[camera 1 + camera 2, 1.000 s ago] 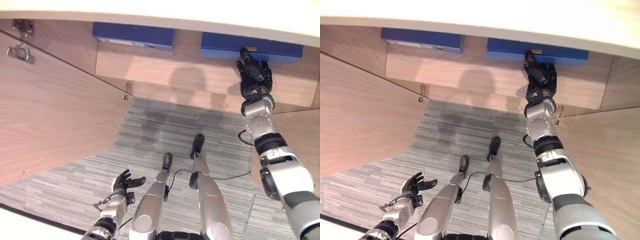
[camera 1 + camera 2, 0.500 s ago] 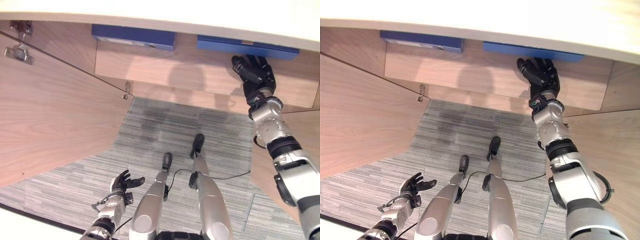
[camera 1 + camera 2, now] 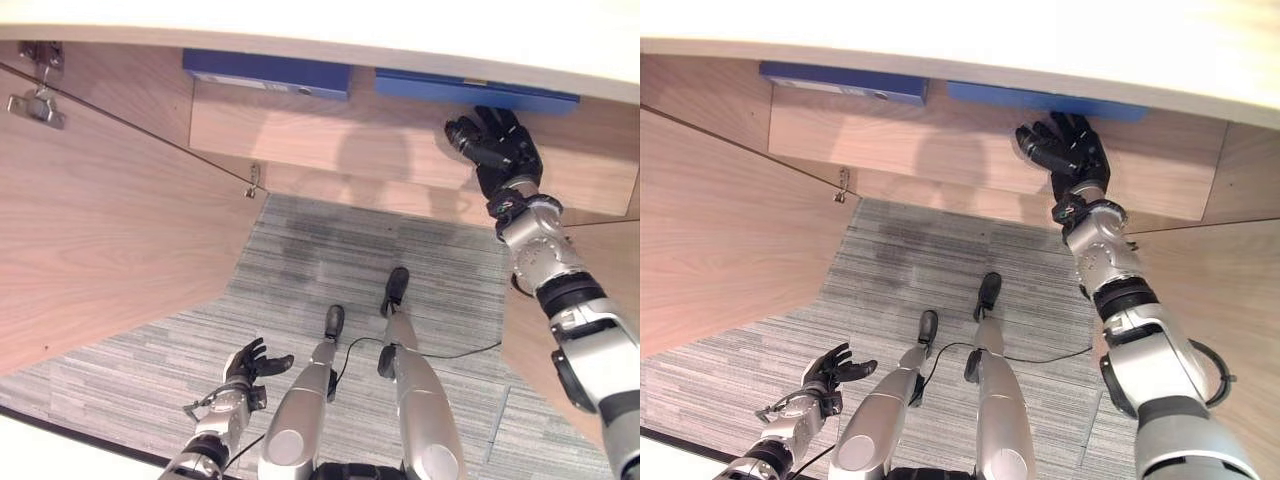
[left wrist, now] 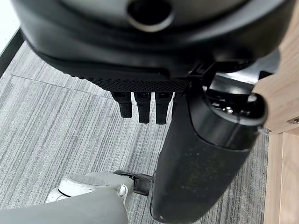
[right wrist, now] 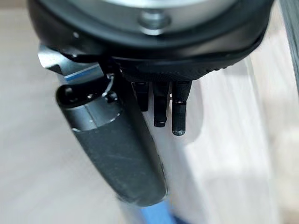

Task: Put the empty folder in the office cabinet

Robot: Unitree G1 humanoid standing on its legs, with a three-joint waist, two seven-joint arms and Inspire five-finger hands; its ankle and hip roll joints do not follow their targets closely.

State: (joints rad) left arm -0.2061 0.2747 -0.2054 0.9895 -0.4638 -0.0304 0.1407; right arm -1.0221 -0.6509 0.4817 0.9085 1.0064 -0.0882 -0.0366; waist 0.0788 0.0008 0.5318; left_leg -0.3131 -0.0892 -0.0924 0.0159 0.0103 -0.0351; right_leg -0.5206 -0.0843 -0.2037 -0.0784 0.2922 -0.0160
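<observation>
Lying on the shelf (image 3: 330, 135), a folder (image 3: 475, 90) is seen at 1 o'clock, just beyond the right hand (image 3: 497, 148), fingers spread, empty. The left hand (image 3: 243, 372) is held slack at 7 o'clock.

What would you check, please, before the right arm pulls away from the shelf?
1. Right folder lying on the cabinet shelf: ok.
2. Right robot hand free of the folder, fingers spread over the shelf: ok.
3. Folder pushed fully in, nothing overhanging: cannot tell, its back is hidden under the cabinet top.
4. Other blue folder lying apart on the same shelf: ok.
5. Left robot hand open and low over the carpet, holding nothing: ok.
6. Left cabinet door swung open: ok.
</observation>
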